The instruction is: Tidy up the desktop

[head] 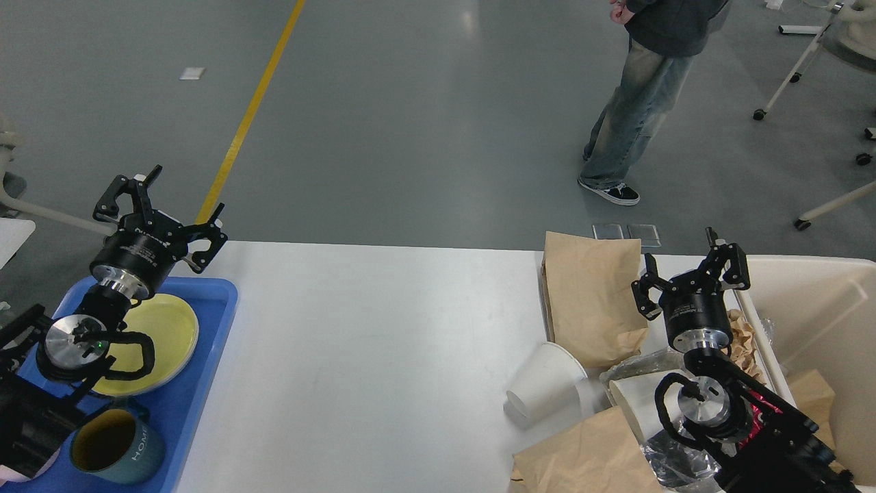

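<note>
Both grippers are hanging released: left gripper (159, 205) over the tray (212, 356), right gripper (691, 270) over the bench (356, 342). Below-left of the right gripper, the cup (544, 387) is lying tipped; probably light, crushable, best pinched at its rim.

The wide smooth bench (383, 356) is plain white, without pattern. At its left end the rectangular plastic tray (205, 383) is bright blue; the round plate (168, 329) on it is pale yellow, and the ceramic mug (140, 455) is dull teal outside with pale lettering and mustard yellow inside. At the right end the flat paper bags (592, 298) are kraft brown, the tipped paper cup (544, 383) is white, and the deep plastic bin (814, 308) is beige. Both tools, left (161, 205) and right (691, 270), are black with silver metal collars. The floor (410, 123) is grey, crossed by a yellow painted line (250, 113).
</note>
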Motion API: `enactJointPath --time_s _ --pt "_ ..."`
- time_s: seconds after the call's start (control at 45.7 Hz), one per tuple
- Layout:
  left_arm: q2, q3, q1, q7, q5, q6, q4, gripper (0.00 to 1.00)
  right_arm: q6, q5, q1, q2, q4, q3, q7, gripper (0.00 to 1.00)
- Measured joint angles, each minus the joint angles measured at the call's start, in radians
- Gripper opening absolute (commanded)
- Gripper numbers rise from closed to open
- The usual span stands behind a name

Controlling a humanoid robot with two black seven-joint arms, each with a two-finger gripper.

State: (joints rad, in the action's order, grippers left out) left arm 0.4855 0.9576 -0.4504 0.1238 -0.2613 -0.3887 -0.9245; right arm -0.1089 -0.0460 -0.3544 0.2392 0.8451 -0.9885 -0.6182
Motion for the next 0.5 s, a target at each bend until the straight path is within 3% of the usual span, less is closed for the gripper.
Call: enactJointPath --time_s 0.241,0.503 --pt "-0.144 0.29 0.222 -0.027 0.248 -0.039 -0.079 0.96 0.0 0.0 0.0 0.0 0.0 0.0 0.0 1.0" --pt "-0.199 0.337 0.274 -0.047 0.267 -0.115 -0.082 0.96 0.0 0.0 0.0 0.0 0.001 0.0 0.0 1.0"
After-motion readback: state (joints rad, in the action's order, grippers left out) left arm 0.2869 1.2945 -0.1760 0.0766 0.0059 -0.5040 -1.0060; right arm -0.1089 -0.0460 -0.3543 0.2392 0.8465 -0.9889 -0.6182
